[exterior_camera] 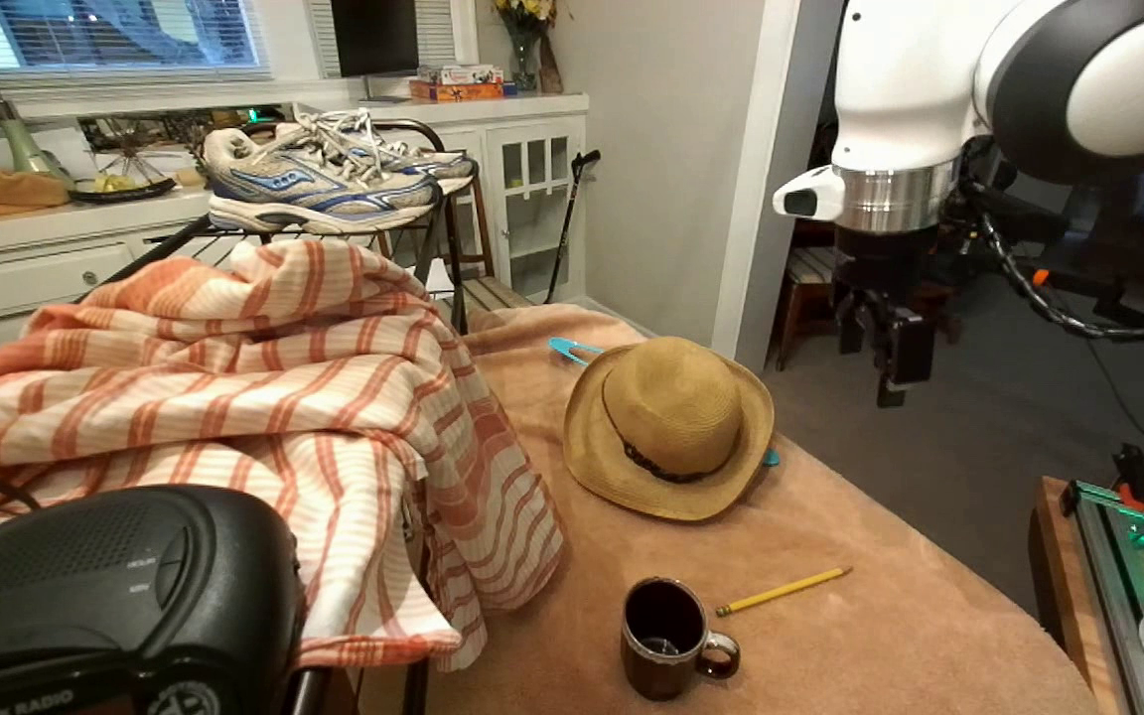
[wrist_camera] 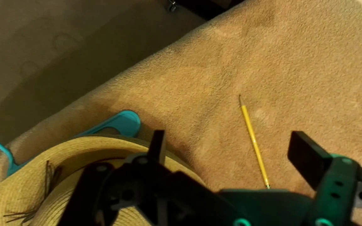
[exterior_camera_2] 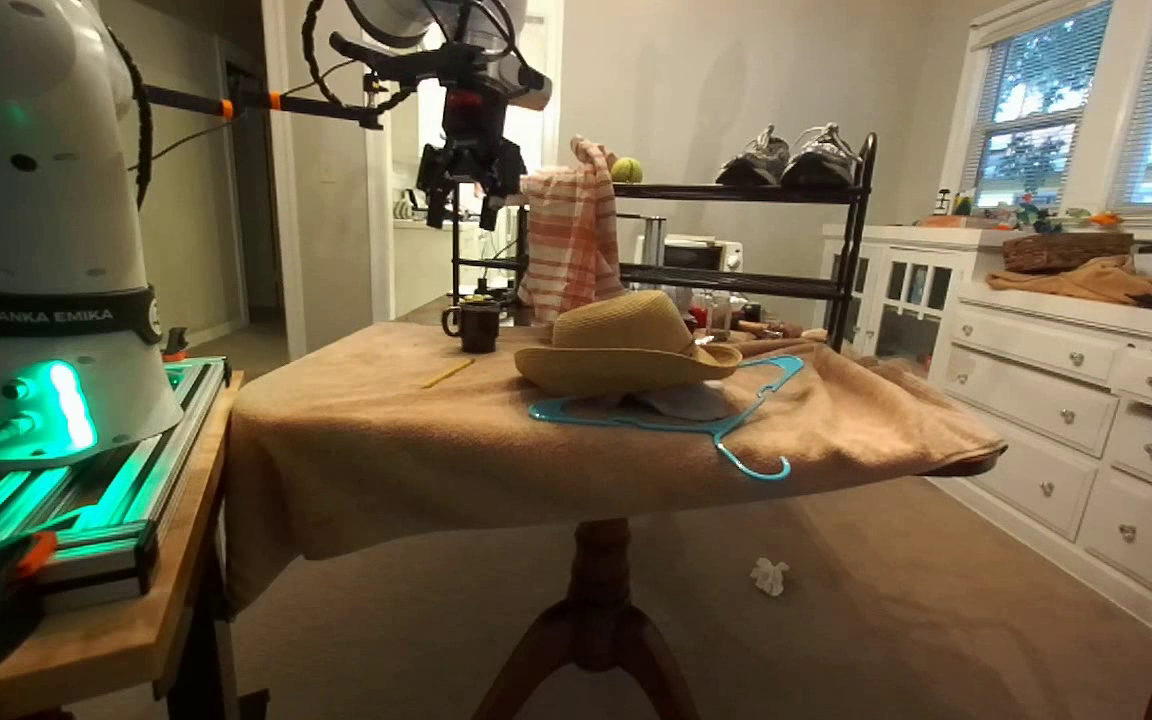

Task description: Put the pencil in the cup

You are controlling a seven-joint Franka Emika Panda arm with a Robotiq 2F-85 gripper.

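The yellow pencil point(exterior_camera: 784, 592) lies flat on the tan cloth beside the cup, its eraser end close to the cup's handle. It also shows in an exterior view point(exterior_camera_2: 448, 374) and in the wrist view point(wrist_camera: 254, 141), where its eraser end is hidden behind the gripper body. The dark brown glossy cup point(exterior_camera: 658, 667) stands upright with its handle to the side; it also shows in an exterior view point(exterior_camera_2: 479, 330) but is out of the wrist view. My gripper point(exterior_camera: 870, 369) is open and empty, high above the table. In the wrist view the pencil shows between its spread fingers point(wrist_camera: 228, 138).
A straw hat point(exterior_camera: 676, 407) lies near the pencil, on top of a blue hanger point(exterior_camera_2: 626, 418). A striped cloth point(exterior_camera: 334, 397) drapes over a rack with shoes point(exterior_camera: 324, 189). A black radio point(exterior_camera: 115, 606) is near that camera. The cloth-covered table point(exterior_camera_2: 356, 430) has a drop-off edge.
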